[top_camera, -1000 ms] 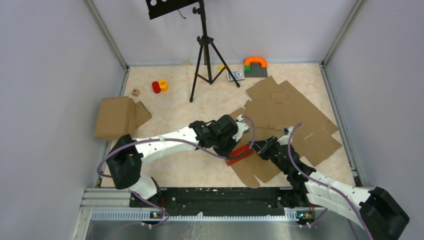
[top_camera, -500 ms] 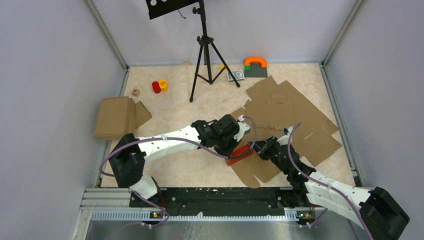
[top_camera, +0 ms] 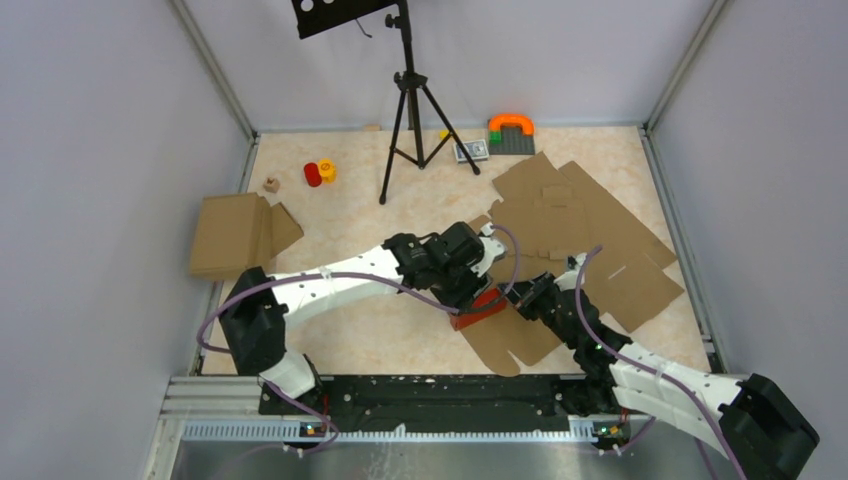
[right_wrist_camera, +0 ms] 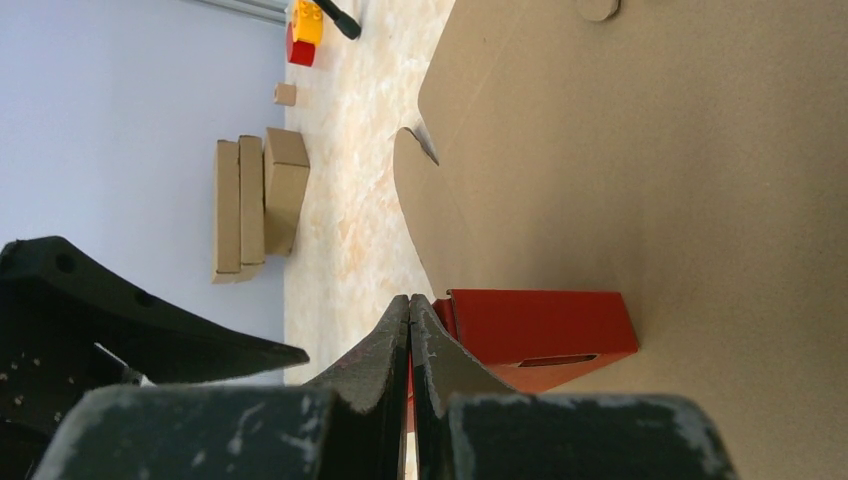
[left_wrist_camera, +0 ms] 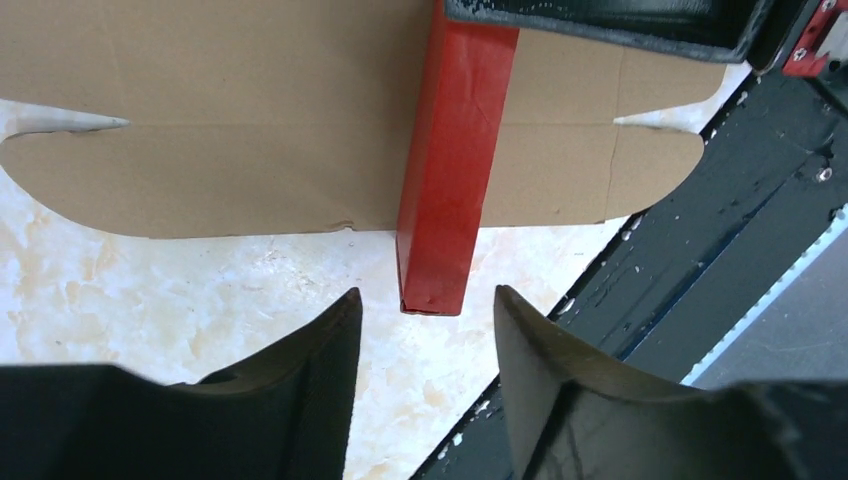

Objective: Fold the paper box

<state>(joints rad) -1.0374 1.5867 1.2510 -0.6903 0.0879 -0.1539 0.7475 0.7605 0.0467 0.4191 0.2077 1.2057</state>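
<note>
A bright red paper box [left_wrist_camera: 452, 170] of smooth thin card, folded into a long narrow rectangular block, is seen lying on a flat matte brown cardboard cut-out [left_wrist_camera: 200, 150]. Its near end juts over the pale marbled table [left_wrist_camera: 150, 290]. That end is flanked by the widely spread left gripper [left_wrist_camera: 428, 295], untouched by either finger. The right gripper [right_wrist_camera: 410, 300] is pressed closed, with the red box just beyond its dark fingers.

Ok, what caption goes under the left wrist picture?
Open left gripper faces the near end of a red paper box lying across a brown cardboard sheet.
</note>
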